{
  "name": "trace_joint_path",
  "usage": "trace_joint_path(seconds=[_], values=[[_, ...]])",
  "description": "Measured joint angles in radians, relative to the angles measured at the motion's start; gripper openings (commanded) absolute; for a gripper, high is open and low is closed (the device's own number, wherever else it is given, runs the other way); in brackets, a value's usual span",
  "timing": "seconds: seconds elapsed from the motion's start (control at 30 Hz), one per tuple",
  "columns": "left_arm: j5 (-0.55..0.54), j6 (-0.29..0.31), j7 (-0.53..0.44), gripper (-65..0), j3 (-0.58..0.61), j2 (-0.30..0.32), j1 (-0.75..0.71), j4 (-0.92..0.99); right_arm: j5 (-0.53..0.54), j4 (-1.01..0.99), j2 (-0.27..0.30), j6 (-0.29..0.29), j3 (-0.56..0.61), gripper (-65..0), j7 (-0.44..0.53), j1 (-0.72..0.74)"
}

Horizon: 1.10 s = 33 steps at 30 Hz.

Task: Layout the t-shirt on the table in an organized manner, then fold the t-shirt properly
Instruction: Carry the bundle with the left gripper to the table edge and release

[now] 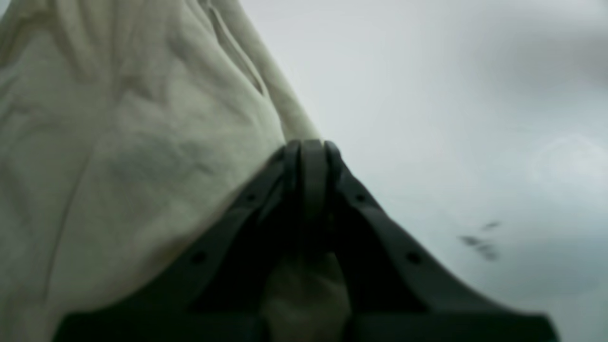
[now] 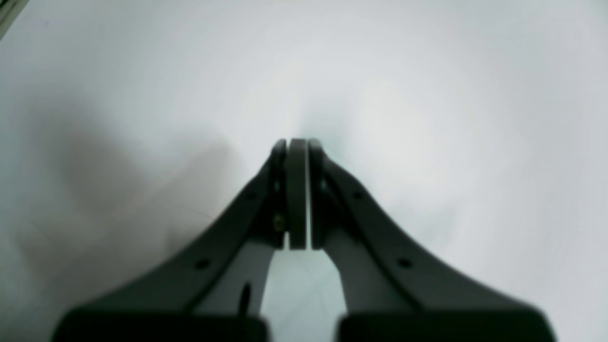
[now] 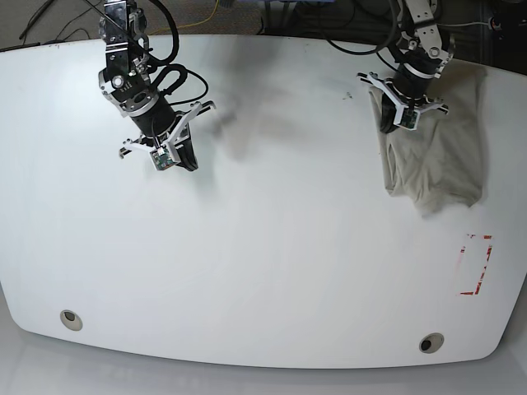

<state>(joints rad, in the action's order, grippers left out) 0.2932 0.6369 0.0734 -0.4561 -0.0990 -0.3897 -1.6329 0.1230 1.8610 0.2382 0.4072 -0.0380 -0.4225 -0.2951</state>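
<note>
While shirt [image 3: 435,160] is hanging bunched at table [image 3: 272,271] far edge, you are gripping it: left gripper [image 1: 308,147] clamped on fabric. Right gripper [image 2: 298,145] idling, jaws together, empty. Layout step under way; next, likely pull shirt toward centre, spread flat.

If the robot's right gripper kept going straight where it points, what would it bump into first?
Probably just the bare table. The right gripper is shut and empty, with only white tabletop ahead; depth is unclear.

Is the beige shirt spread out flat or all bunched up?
Bunched up. The wrinkled beige cotton t-shirt hangs in a crumpled clump from the left hand, which is shut on it, with its lower part resting on the glossy white table.
</note>
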Motion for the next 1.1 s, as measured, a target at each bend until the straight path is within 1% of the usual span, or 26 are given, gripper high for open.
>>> trace_joint_path(seconds=[0.3,0.37,0.53,0.67,0.8,1.1], values=[[0.01,0.0,0.011,-65.0,-0.136,0.066,0.053,0.048,0.004,0.002,0.0,0.0,0.0,-65.0,0.0,0.0],[0.011,-0.002,0.013,-65.0,-0.165,0.089,0.058,0.062,0.004,0.002,0.0,0.0,0.0,-65.0,0.0,0.0],[0.012,-0.004,0.015,-65.0,-0.196,0.138,0.064,0.092,0.004,0.002,-0.003,0.0,0.0,-65.0,0.0,0.0],[-0.005,0.016,0.018,-65.0,-0.2,0.167,0.063,0.104,0.004,0.003,-0.003,0.0,0.0,-65.0,0.0,0.0],[-0.036,0.038,0.024,-65.0,-0.233,0.183,0.063,0.105,0.004,0.003,-0.003,0.0,0.0,-65.0,0.001,-0.006],[-0.031,0.034,0.04,-65.0,-0.316,0.211,0.076,0.108,0.004,0.003,-0.003,0.001,0.0,-65.0,0.001,-0.019]])
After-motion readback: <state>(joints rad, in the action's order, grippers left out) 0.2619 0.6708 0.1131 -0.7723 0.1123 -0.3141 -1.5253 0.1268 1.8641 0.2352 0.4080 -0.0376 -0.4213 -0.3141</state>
